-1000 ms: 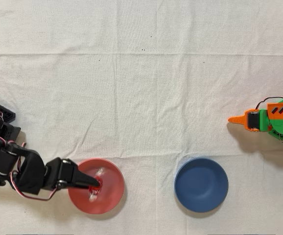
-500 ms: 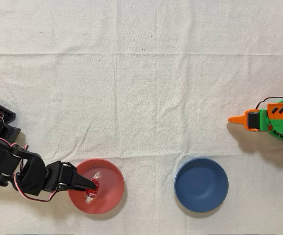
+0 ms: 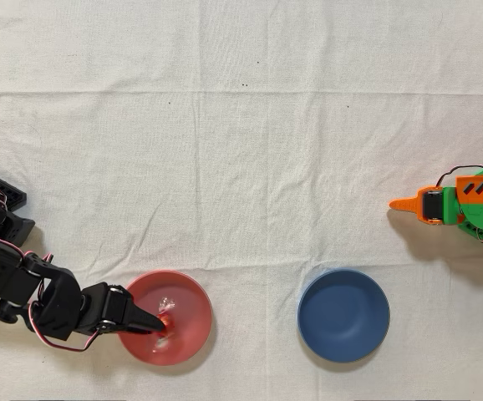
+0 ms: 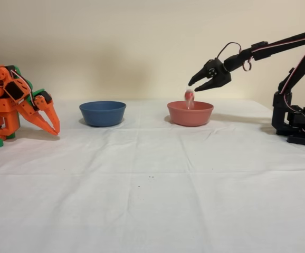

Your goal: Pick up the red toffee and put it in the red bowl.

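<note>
Just above the red bowl [image 4: 190, 113], the red toffee [image 4: 189, 97] hangs free in the air, long axis upright in the fixed view, no longer pinched as it was half a second ago. Over it the gripper [image 4: 197, 84] now stands with jaws parted, empty, drawn back toward the bowl's left rim overhead.

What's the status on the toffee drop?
Gripper open above the red bowl. Red toffee released, falling over the bowl's middle, not settled yet. Nothing in the way; blue bowl stands apart.
</note>
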{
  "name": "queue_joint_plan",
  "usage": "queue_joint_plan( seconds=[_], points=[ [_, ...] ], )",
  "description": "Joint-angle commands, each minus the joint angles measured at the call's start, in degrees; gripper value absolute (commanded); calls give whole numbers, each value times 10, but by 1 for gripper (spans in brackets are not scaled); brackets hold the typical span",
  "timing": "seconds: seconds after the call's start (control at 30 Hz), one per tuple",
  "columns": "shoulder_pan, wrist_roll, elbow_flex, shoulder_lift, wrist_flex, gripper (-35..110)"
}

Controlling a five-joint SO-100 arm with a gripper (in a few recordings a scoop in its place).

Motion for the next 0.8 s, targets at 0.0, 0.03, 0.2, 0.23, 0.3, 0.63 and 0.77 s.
queue_joint_plan(
  seconds=[0.0, 0.03, 0.2, 0.23, 0.3, 0.63, 0.77],
  points=[
    [6, -4, -4, 11, -12, 20],
    [7, -5, -3, 11, -11, 22],
    [8, 0, -5, 13, -5, 27],
    [10, 2, -5, 14, -5, 27],
    [12, 2, -5, 14, -6, 28],
    [18, 6, 4, 33, 4, 29],
    [18, 39, -18, 59, 20, 27]
  ],
)
